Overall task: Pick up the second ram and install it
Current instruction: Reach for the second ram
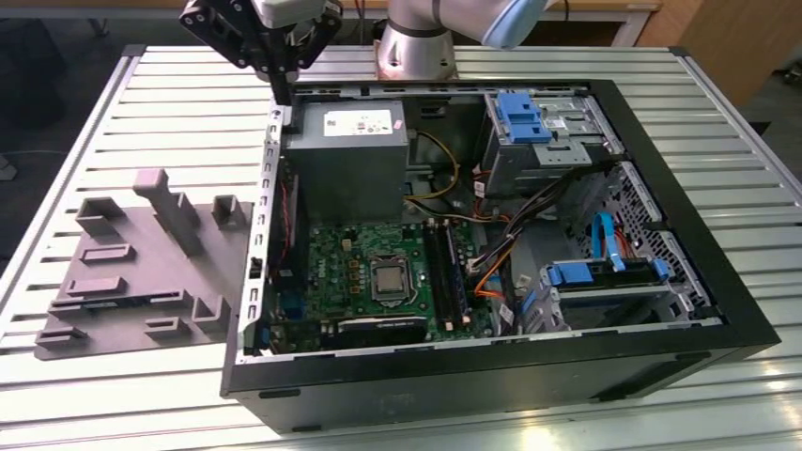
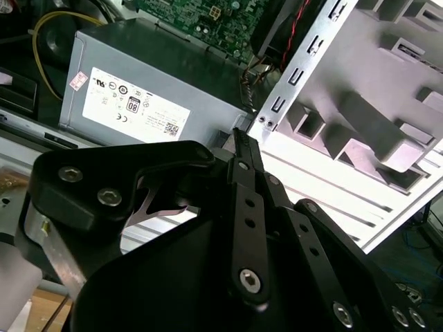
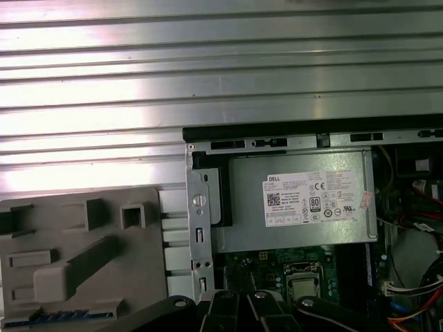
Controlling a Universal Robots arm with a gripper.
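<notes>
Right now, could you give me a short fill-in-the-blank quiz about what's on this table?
1. The grey holder tray lies to the exterior view's ___ of the computer case.
2. The plastic drive brackets inside that case are coloured ___.
3. The gripper hangs over the case's corner by the grey power supply, whose label is ___.
Missing words: left; blue; white.
</notes>
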